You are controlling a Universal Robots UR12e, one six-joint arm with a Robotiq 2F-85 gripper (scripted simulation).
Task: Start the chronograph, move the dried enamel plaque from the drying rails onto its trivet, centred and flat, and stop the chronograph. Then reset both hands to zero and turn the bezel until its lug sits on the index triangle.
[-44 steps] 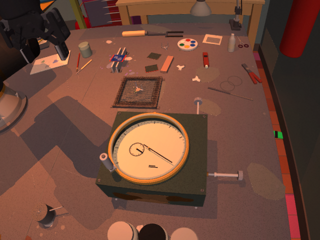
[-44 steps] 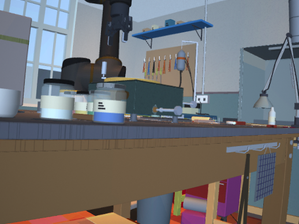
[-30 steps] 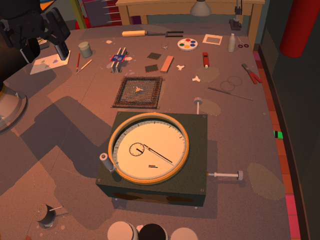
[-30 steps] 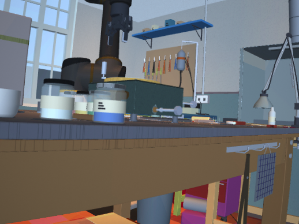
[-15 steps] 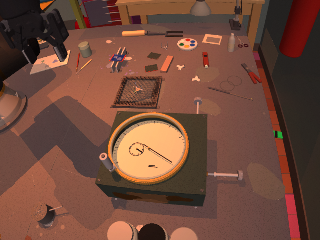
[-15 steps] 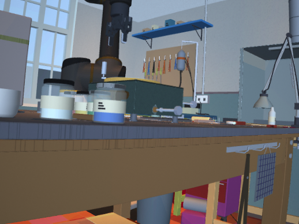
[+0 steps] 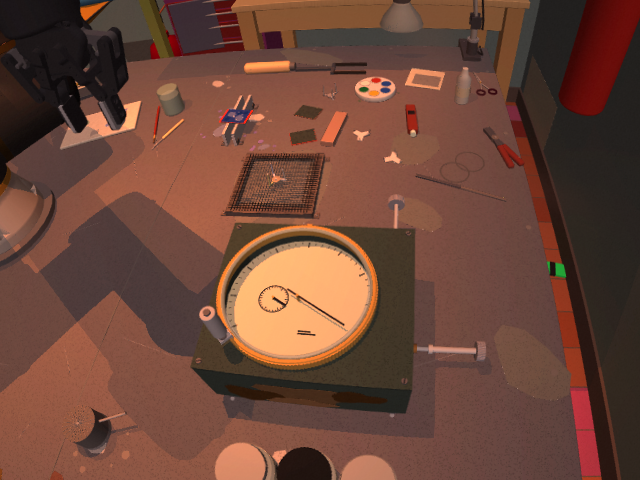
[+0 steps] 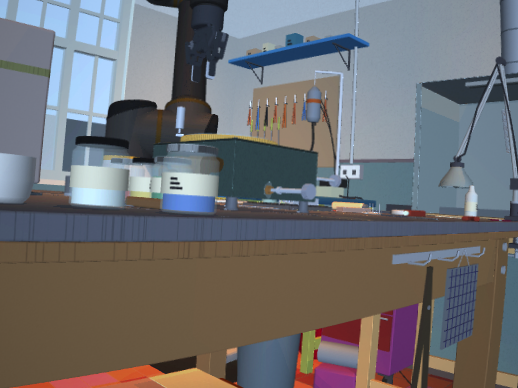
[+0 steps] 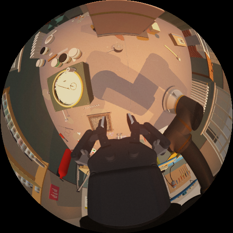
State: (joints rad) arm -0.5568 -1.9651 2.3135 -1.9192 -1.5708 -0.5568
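In the middle of the bench sits the chronograph (image 7: 305, 310), a dark green box with a cream dial, an orange bezel (image 7: 297, 297) and a grey lug (image 7: 213, 323) at the bezel's lower left. Pushers stick out at its far side (image 7: 396, 206) and right side (image 7: 455, 350). Behind it lies a wire mesh mat with a small trivet (image 7: 277, 179) at its centre. Further back, the blue enamel plaque (image 7: 237, 115) rests on the grey drying rails (image 7: 235, 121). My gripper (image 7: 92, 116) hangs high over the far left of the bench, partly open and empty.
The arm's base (image 7: 20, 206) stands at the left edge. Paint jars (image 7: 305, 465) line the front edge and a small sifter (image 7: 90, 428) sits front left. Tools, a palette (image 7: 375, 88), a red tube and pliers are scattered across the back and right.
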